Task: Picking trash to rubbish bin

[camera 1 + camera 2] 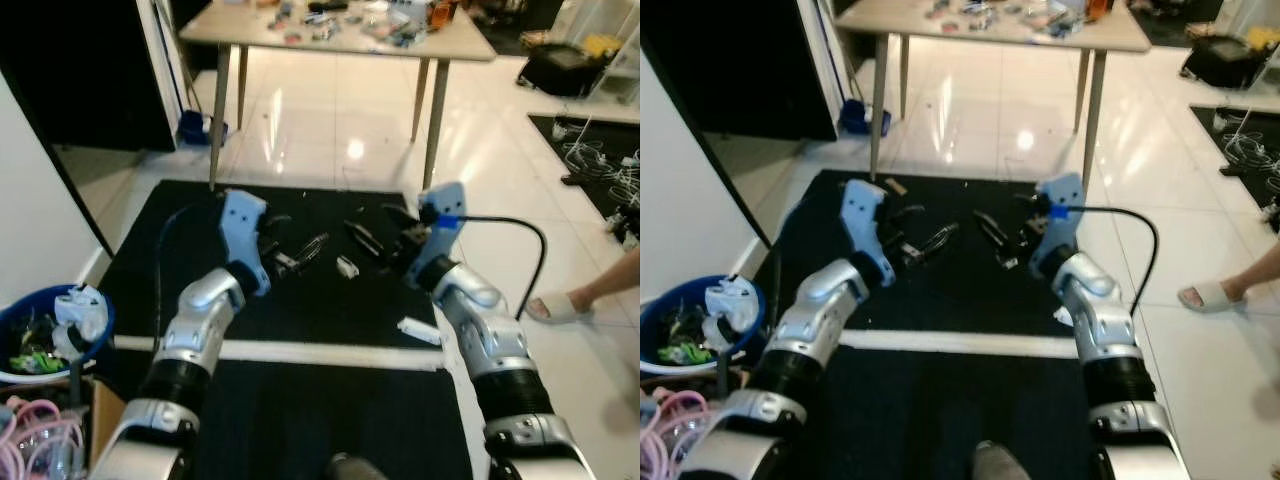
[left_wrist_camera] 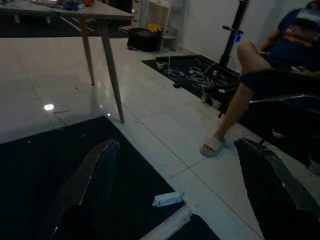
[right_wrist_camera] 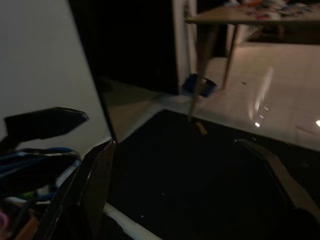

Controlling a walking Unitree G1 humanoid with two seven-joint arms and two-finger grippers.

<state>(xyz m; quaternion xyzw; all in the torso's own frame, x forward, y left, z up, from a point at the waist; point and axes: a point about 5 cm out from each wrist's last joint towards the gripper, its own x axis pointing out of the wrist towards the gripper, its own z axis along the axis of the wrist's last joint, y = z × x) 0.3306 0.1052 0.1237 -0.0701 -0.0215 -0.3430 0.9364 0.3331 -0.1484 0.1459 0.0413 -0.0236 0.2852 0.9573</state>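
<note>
Above the black mat (image 1: 300,300), left gripper (image 1: 300,252) and right gripper (image 1: 372,243), both spread wide, empty.

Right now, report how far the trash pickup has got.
Done: the blue bin already holds rubbish. In hand: nothing; the left gripper and right gripper hover over the black mat, jaws open. Left: two small white scraps lie on the mat.

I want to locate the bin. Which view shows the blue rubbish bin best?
The left eye view: the blue rubbish bin shows its rim and trash inside. The right eye view shows it similarly at its edge; the right wrist view shows a dark blur.
</note>
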